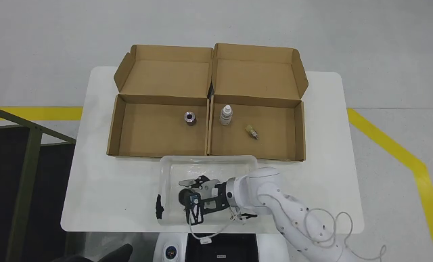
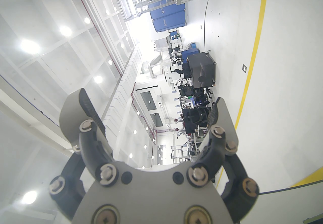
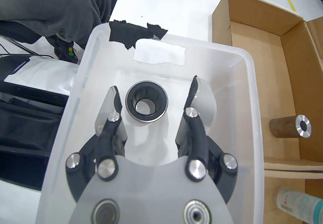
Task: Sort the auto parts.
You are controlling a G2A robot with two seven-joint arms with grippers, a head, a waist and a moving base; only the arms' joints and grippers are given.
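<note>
Tabletop (image 1: 95, 181) bin (image 1: 210, 158) sits partly hidden beneath right hand (image 3: 154, 87).

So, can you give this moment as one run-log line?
right hand open in clear bin, black bearing between fingers | left hand open, empty | left box: metal cylinder | right box: bottle, small part

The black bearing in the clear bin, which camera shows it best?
Right wrist view: the bearing sits within the open right gripper, bore visible. Top view: at most a tiny dark spot. Left wrist view faces the hall.
</note>
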